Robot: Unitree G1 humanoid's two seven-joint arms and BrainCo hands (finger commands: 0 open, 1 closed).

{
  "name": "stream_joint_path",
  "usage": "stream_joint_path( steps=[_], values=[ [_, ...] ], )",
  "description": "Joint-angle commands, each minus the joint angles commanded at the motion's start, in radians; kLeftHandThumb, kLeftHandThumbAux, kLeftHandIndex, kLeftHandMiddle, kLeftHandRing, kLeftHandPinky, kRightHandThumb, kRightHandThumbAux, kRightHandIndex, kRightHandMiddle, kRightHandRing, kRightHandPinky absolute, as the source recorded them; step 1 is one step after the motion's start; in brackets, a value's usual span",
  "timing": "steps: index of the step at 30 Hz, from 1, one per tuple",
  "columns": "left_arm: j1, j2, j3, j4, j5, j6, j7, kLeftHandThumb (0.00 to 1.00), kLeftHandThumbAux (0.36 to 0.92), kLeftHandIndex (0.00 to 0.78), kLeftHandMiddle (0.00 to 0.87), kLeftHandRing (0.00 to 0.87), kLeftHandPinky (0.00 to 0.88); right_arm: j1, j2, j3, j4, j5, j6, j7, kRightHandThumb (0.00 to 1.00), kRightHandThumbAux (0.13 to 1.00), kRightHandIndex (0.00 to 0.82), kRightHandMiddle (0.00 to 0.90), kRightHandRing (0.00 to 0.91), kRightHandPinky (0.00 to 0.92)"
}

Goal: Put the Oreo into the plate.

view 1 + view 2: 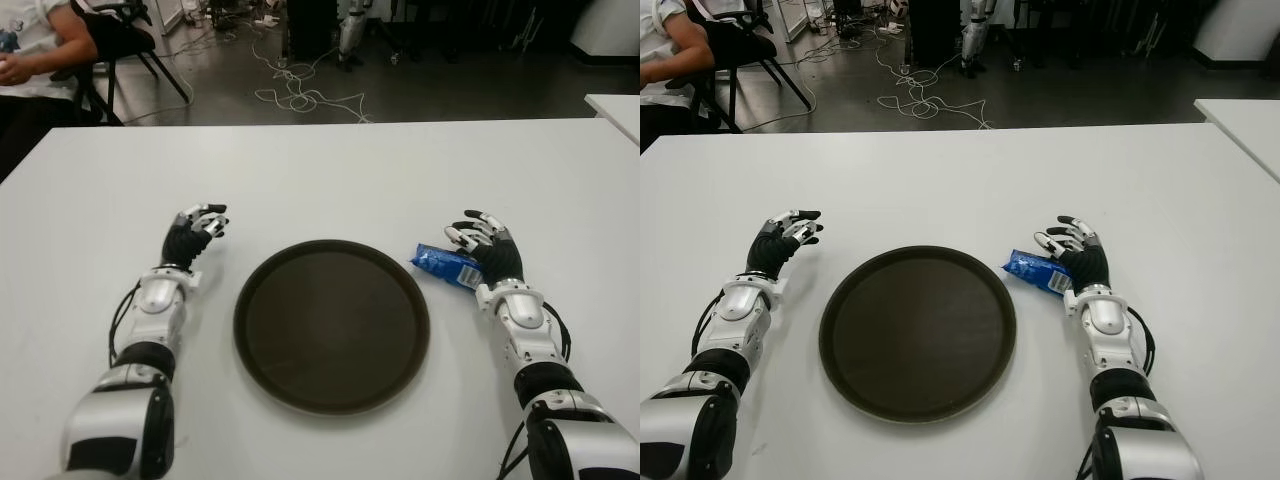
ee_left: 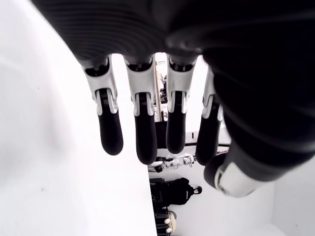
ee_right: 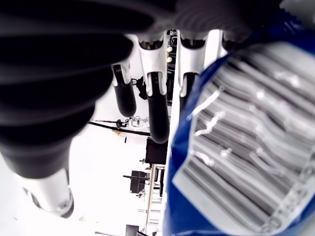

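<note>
The Oreo (image 1: 447,264) is a blue packet lying on the white table (image 1: 330,170), just off the right rim of the round dark plate (image 1: 332,322). My right hand (image 1: 487,250) is at the packet's right end, partly over it, with its fingers spread and not closed around it. In the right wrist view the packet (image 3: 236,147) fills the space under the palm, and the fingers (image 3: 157,113) reach out straight past it. My left hand (image 1: 197,232) shows left of the plate, fingers (image 2: 142,132) relaxed and holding nothing. Nothing lies in the plate.
A person (image 1: 40,50) sits on a chair beyond the table's far left corner. Cables (image 1: 300,95) trail over the floor behind the table. A second white table (image 1: 615,105) shows at the right edge.
</note>
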Motion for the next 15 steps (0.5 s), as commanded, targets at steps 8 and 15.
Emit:
stream_joint_path(
  steps=[8, 15],
  values=[
    [-0.001, 0.002, 0.004, 0.001, -0.007, 0.003, -0.009, 0.707, 0.707, 0.403, 0.282, 0.306, 0.330, -0.001, 0.000, 0.001, 0.001, 0.000, 0.005, 0.001, 0.078, 0.693, 0.256, 0.375, 0.438, 0.497],
    [0.000, 0.002, 0.006, -0.001, -0.012, -0.001, -0.016, 0.708, 0.707, 0.403, 0.281, 0.303, 0.328, -0.003, -0.002, 0.002, 0.004, -0.002, 0.008, -0.001, 0.076, 0.679, 0.252, 0.360, 0.417, 0.461]
  ],
)
